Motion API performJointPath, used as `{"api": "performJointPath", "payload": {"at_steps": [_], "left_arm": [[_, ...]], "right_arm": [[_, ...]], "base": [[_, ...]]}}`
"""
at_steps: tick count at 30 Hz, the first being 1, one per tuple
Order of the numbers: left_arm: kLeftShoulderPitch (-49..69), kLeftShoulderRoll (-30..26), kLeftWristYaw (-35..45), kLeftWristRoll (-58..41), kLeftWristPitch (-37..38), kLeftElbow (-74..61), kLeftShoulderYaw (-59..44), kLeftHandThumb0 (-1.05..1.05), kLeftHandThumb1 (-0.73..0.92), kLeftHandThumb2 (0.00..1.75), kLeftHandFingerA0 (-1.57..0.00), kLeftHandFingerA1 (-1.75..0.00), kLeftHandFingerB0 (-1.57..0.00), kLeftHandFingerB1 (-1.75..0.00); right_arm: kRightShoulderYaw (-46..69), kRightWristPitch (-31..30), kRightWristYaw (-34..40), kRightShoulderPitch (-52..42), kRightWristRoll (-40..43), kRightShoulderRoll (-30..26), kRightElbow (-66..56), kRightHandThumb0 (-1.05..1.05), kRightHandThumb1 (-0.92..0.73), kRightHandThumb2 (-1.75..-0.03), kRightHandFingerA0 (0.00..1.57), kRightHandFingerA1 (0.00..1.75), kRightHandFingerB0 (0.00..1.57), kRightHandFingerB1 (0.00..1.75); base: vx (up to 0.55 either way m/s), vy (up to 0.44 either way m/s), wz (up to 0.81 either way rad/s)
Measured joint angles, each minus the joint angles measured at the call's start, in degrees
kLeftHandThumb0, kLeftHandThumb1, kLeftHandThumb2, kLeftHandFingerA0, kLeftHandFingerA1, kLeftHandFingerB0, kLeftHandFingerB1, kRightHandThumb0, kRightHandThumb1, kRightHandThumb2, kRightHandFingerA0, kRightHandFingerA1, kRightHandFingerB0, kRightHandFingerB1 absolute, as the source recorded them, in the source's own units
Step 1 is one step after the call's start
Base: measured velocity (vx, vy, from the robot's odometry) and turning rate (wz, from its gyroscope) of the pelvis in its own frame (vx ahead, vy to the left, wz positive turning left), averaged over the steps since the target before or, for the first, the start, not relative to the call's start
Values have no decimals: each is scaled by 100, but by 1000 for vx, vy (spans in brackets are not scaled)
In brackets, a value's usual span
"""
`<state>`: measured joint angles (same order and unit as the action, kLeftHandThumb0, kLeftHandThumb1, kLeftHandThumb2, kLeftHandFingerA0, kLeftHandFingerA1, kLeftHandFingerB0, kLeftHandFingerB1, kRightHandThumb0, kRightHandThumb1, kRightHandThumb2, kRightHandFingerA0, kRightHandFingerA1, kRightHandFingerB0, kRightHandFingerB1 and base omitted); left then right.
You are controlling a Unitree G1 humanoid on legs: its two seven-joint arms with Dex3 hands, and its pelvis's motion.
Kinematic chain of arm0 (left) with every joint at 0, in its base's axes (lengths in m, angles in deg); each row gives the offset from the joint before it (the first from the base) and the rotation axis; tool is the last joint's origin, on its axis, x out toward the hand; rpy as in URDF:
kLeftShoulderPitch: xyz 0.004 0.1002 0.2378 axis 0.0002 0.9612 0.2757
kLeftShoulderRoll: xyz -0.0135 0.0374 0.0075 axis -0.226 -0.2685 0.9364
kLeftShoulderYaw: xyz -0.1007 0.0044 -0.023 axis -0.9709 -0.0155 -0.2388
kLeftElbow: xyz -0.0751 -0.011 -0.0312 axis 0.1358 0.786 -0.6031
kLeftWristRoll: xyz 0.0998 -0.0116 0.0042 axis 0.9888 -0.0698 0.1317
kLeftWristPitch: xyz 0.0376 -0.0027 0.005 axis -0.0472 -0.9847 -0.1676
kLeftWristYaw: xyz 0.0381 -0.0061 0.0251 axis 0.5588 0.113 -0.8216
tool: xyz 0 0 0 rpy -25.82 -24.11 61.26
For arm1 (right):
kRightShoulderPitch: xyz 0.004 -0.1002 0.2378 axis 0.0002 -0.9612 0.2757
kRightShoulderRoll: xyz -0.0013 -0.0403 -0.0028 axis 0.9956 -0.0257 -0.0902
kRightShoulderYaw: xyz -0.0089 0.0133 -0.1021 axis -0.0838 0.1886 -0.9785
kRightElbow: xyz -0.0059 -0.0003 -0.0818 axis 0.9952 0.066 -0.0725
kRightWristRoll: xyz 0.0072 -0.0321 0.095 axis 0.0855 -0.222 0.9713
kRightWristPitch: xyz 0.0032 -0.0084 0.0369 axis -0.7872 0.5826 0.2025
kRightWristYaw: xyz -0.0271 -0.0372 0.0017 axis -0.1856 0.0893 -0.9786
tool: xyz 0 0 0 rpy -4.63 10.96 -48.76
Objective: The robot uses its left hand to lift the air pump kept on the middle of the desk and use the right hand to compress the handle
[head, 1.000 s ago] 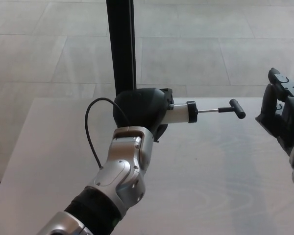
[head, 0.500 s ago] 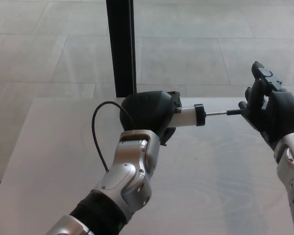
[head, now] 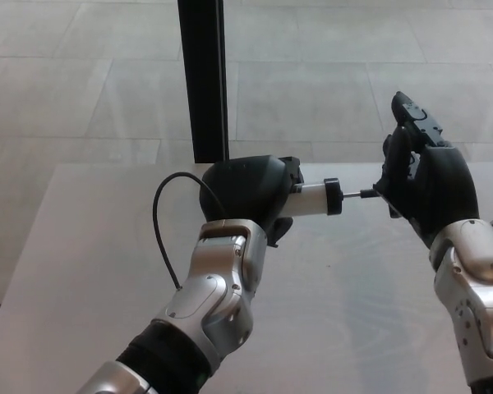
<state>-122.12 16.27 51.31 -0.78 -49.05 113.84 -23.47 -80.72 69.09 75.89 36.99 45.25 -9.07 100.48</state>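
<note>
White plastic and black trim make up the air pump [head: 312, 199], and it sits off the pale desk [head: 82, 246], held level in the air with its rod pointing toward the robot's right side. The left hand [head: 245, 193] is wrapped closed around the rear of the barrel, so most of the body is hidden under its black shell; only the front of the cylinder and its black collar stick out. A thin black hose [head: 159, 226] loops out from behind that hand and down past the silver forearm.

The right hand [head: 423, 185] has met the end of the rod. The handle itself is buried in the palm, so I cannot see it, and only a short length of bare rod [head: 355, 195] shows between collar and hand. Its lower fingers look curled around where the handle should be, while one finger [head: 412, 111] stands up straight, so the grasp seems only partly closed.

To do the compression well, I would say the push has to run straight along the rod, toward the left hand, with no upward or sideways lean that could bend the thin shaft or jam it. The left hand needs to brace firmly so the barrel does not slide back through its grasp.
</note>
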Motion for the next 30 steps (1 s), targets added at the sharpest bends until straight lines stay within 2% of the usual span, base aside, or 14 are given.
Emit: {"api": "performJointPath", "payload": {"at_steps": [1, 2, 3, 4, 7, 9, 10, 14, 15, 16, 21, 22, 25, 30], "left_arm": [[-2, 4, 6, -8, -2, 0, -2, -26, 71, 64, -78, -157, -68, -65], [-4, 11, 13, -18, -2, 0, -4, -26, 71, 64, -77, -158, -70, -65], [-10, 19, 17, -25, -3, 2, -6, -28, 72, 64, -78, -161, -71, -65], [-19, 27, 19, -31, -3, 8, -10, -34, 74, 65, -77, -163, -71, -79], [-68, 60, 20, -57, -3, 23, -37, -37, 72, 65, -77, -163, -70, -76], [-157, 62, 90, -45, -34, 57, 10, -36, 67, 65, -80, -159, -77, -74], [-223, 67, 133, -42, -70, 91, 22, -32, 66, 59, -84, -159, -79, -76], [-405, 99, 236, -32, -192, 220, 60, -38, 53, 69, -88, -148, -73, -74], [-423, 99, 254, -32, -215, 229, 63, -37, 54, 66, -85, -152, -72, -73], [-434, 98, 269, -32, -231, 229, 65, -27, 59, 61, -81, -153, -77, -71], [-449, 99, 314, -34, -292, 207, 49, -28, 59, 62, -79, -153, -77, -74], [-449, 99, 316, -34, -294, 205, 47, -26, 62, 58, -77, -154, -73, -63], [-450, 102, 364, -42, -329, 158, 21, -29, 65, 63, -76, -152, -66, -56], [-463, 102, 473, -42, -432, 91, 9, -32, 64, 63, -76, -150, -68, -63]], "right_arm": [[-18, -1, 4, -9, -4, 0, -11, -105, -92, -89, 0, 0, 0, 0], [-33, -5, 10, -18, -8, 1, -23, -105, -84, -127, 0, 9, 0, 0], [-48, -9, 17, -26, -13, 1, -35, -105, -92, -89, 0, 0, 0, 0], [-60, -13, 22, -30, -14, 2, -44, -105, -92, -89, 0, 0, 0, 0], [-85, -41, 46, -42, -14, 16, -82, -105, -92, -89, 0, 0, 0, 0], [-103, -63, 55, -51, -13, 21, -112, -105, -92, -90, 0, 0, 0, 0], [-115, -77, 59, -54, -14, 21, -134, -104, -92, -99, 0, 0, 0, 0], [-174, -151, 62, -59, -39, 13, -174, -103, -92, -95, 0, 0, 0, 0], [-187, -163, 67, -61, -47, 13, -174, -103, -92, -96, 0, 0, 0, 0], [-192, -169, 72, -62, -51, 14, -174, -105, -90, -134, 0, 12, 0, 2], [-229, -196, 201, -63, -123, 78, -174, -105, -90, -133, 0, 7, 0, 0], [-230, -196, 221, -63, -131, 88, -174, -105, -88, -132, 0, 5, 0, 0], [-220, -207, 367, -63, -174, 194, -173, -105, -90, -134, 0, 7, 0, 0], [-225, -239, 536, -47, -227, 290, -144, -105, -91, -134, 0, 8, 0, 0]], "base": [[0, 0, 0], [0, 0, 0], [0, 0, 0], [0, 0, 0], [0, 0, 0], [0, 0, 0], [0, 0, 0], [0, 0, 0], [0, 0, 0], [0, 0, 0], [0, 0, 0], [0, 0, 0], [0, 0, 0], [0, 0, 0]]}}
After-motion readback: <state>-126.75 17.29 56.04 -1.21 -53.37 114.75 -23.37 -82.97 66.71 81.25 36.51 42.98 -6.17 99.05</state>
